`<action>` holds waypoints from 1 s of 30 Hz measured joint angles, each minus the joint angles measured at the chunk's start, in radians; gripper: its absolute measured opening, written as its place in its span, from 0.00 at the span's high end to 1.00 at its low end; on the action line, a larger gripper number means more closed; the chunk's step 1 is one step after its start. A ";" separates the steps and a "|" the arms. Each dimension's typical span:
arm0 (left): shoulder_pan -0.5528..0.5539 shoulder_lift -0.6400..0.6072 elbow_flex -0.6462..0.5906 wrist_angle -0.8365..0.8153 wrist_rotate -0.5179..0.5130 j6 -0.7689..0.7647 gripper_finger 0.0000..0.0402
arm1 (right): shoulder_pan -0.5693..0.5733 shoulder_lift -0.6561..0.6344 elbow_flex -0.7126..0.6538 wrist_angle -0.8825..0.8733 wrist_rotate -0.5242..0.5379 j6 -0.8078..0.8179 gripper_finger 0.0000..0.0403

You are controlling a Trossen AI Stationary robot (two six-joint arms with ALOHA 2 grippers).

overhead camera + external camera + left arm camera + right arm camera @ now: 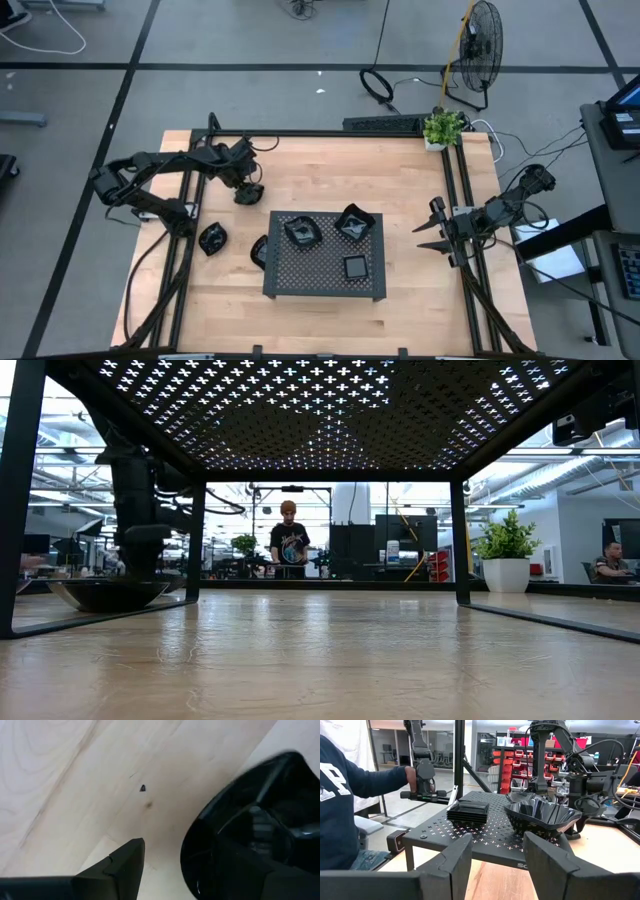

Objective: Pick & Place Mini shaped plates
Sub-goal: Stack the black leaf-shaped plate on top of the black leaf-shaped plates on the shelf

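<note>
Three stacks of small black plates [302,232] are seen on the tray [325,277] at frame centre; others lie left on the surface [400,190]. Left tool [247,190] is spread over one plate; right tool [425,227] is released.

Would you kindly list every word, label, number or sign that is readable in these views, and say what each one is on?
"P": large white letter on a person's dark sleeve, cut off by the picture's edge.
"SO": start of pale lettering on the front edge of the perforated tray, the rest hidden behind the right gripper.
Graphic on a distant person's T-shirt: too small to read.
Nothing readable on the mini shaped plates.
</note>
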 joint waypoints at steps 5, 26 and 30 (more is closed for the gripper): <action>0.000 0.000 0.000 0.001 0.000 -0.004 0.42 | 0.000 0.000 0.000 0.000 0.000 0.000 0.59; 0.000 -0.001 0.002 -0.001 0.058 -0.167 0.87 | 0.000 0.000 0.000 0.000 0.000 0.000 0.59; 0.000 -0.002 0.002 -0.001 0.062 -0.169 0.93 | 0.000 0.000 0.000 0.000 0.000 0.000 0.59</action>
